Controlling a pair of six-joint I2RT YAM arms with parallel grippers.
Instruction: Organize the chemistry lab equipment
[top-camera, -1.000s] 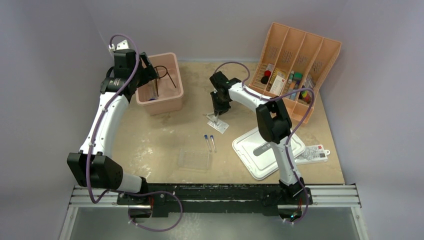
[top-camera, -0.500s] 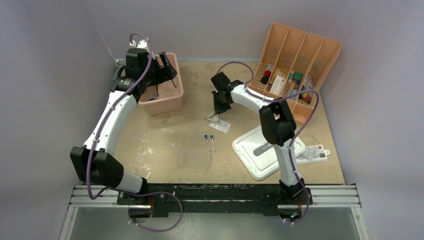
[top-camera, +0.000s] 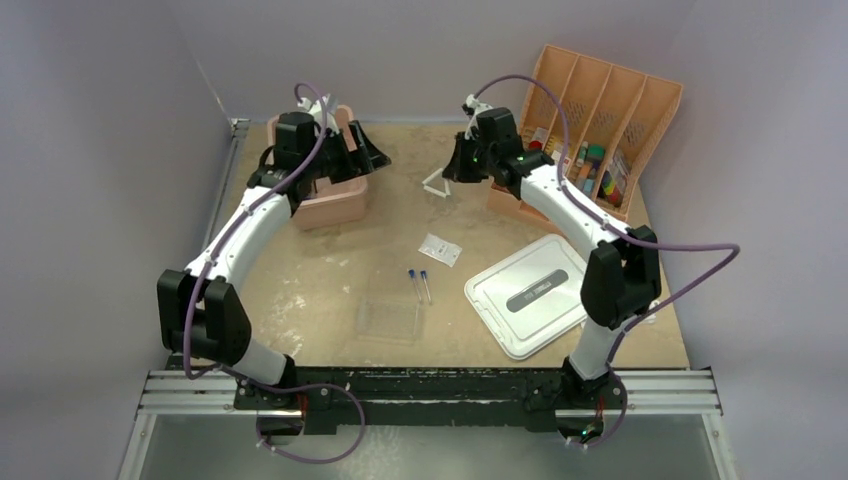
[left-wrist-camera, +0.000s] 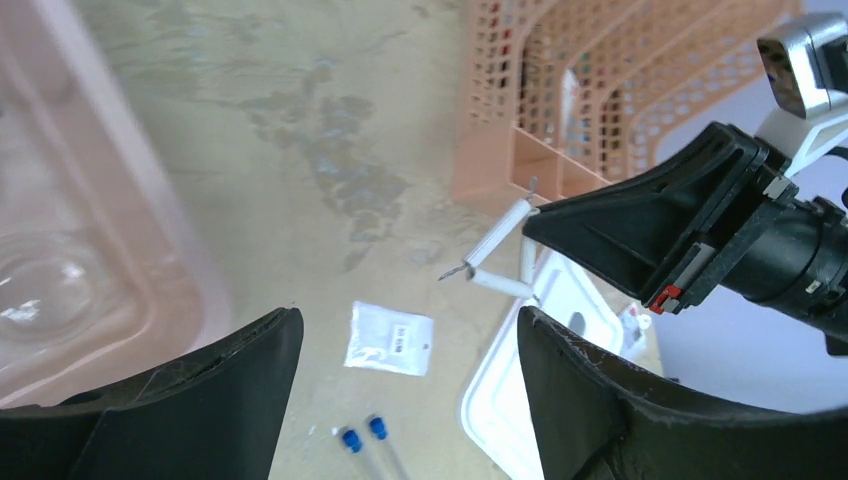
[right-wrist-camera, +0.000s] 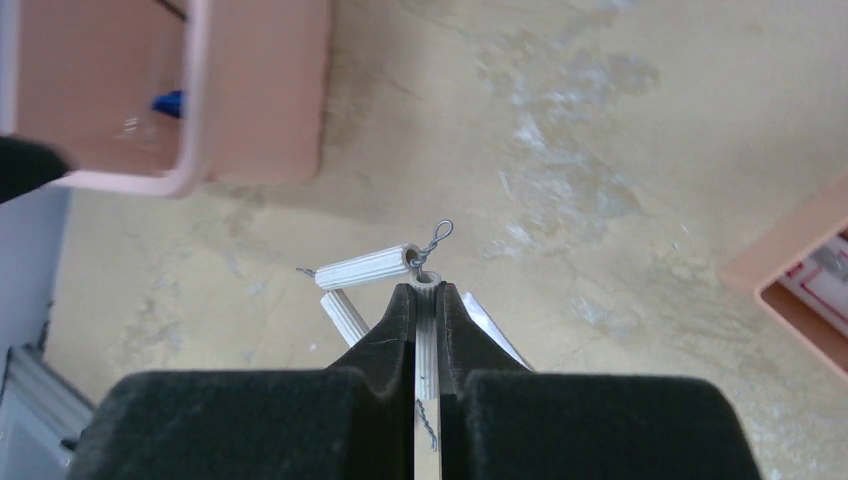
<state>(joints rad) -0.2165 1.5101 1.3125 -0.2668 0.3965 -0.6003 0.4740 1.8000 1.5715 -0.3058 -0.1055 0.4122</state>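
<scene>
— Why was the wire triangle (right-wrist-camera: 365, 267) up off the table?
— The right gripper (right-wrist-camera: 427, 292) was clenched on one ribbed side, probably bound for the left gripper. The left gripper (left-wrist-camera: 405, 330) hung released by the pink bin (top-camera: 335, 205)

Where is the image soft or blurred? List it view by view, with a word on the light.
Top external: even, soft light, faint shadows on the table, all sharp. Left wrist: the pink tub at left is smeared, the open left gripper near-black, the wire triangle fairly crisp. Right wrist: the triangle is crisp in the shut right gripper, whose dark body is featureless.
</scene>
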